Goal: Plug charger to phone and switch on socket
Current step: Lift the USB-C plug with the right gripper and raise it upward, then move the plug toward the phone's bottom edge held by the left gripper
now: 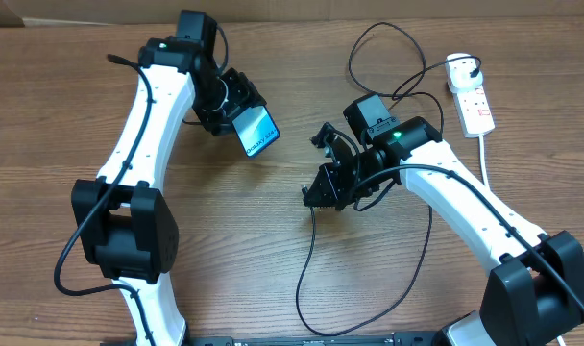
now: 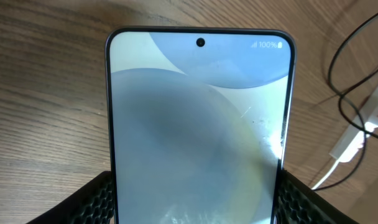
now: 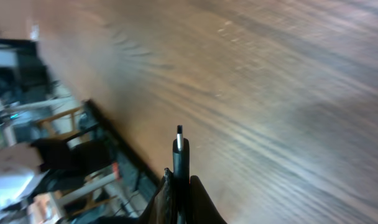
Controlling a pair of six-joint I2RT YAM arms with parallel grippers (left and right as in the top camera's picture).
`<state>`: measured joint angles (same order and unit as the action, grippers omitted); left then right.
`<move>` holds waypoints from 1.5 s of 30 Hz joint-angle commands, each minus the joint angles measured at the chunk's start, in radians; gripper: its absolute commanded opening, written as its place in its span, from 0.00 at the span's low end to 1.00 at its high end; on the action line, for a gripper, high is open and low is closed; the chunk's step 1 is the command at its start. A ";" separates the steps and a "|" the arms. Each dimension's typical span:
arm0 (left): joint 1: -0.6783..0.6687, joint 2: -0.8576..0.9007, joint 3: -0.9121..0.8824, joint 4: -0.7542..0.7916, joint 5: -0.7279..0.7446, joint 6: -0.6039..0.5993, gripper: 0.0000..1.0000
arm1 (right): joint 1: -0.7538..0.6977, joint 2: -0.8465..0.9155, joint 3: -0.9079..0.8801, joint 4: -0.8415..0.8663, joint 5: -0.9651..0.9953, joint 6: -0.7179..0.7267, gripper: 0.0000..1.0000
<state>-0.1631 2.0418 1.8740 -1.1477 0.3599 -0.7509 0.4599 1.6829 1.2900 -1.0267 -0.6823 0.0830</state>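
While the left gripper [image 1: 236, 113] pinches the phone [image 1: 255, 131] by its lower sides, upper left of centre in the overhead frame, the screen glows pale blue and the handset appears lifted off the table [image 1: 273, 279]. Mid-frame, the right gripper [image 1: 316, 195] is pressed together on the charger [image 3: 180, 149], connector tip poking out past the fingers, well apart from the phone. The socket [image 1: 473, 100] lies at upper right.
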 commanded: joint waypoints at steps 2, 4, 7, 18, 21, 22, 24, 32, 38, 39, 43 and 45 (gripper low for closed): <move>-0.013 -0.041 0.008 -0.005 -0.076 0.046 0.50 | 0.005 -0.020 0.016 0.020 0.290 0.151 0.04; -0.018 -0.041 0.008 -0.009 -0.104 0.049 0.50 | 0.005 -0.019 0.005 0.032 0.411 0.216 0.04; -0.023 -0.041 0.008 -0.011 -0.116 0.049 0.50 | 0.005 -0.013 -0.023 0.068 0.507 0.267 0.04; -0.043 -0.041 0.008 -0.027 -0.117 0.060 0.50 | 0.005 0.137 -0.035 0.172 0.498 0.315 0.04; -0.060 -0.041 0.008 -0.031 -0.154 0.064 0.50 | 0.005 0.159 -0.035 0.217 0.499 0.341 0.04; -0.063 -0.041 0.008 -0.031 -0.166 0.064 0.49 | 0.005 0.160 -0.035 0.229 0.500 0.346 0.04; -0.069 -0.041 0.008 -0.031 -0.177 0.064 0.49 | 0.005 0.162 -0.035 0.248 0.535 0.369 0.04; -0.087 -0.041 0.008 -0.034 -0.188 0.064 0.50 | 0.005 0.173 -0.035 0.263 0.696 0.441 0.05; -0.098 -0.040 0.008 -0.034 -0.193 0.064 0.50 | 0.005 0.180 -0.040 0.278 0.697 0.442 0.05; -0.100 -0.040 0.008 -0.033 -0.196 0.064 0.50 | 0.005 0.180 -0.042 0.281 0.697 0.442 0.05; -0.108 -0.040 0.008 -0.038 -0.211 0.064 0.50 | 0.005 0.183 -0.073 0.324 0.705 0.444 0.05; -0.109 -0.039 0.008 -0.045 -0.211 0.064 0.50 | 0.005 0.184 -0.100 0.356 0.708 0.446 0.08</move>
<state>-0.2626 2.0418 1.8740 -1.1854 0.1631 -0.7025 0.4606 1.8572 1.2285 -0.6937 0.0013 0.5201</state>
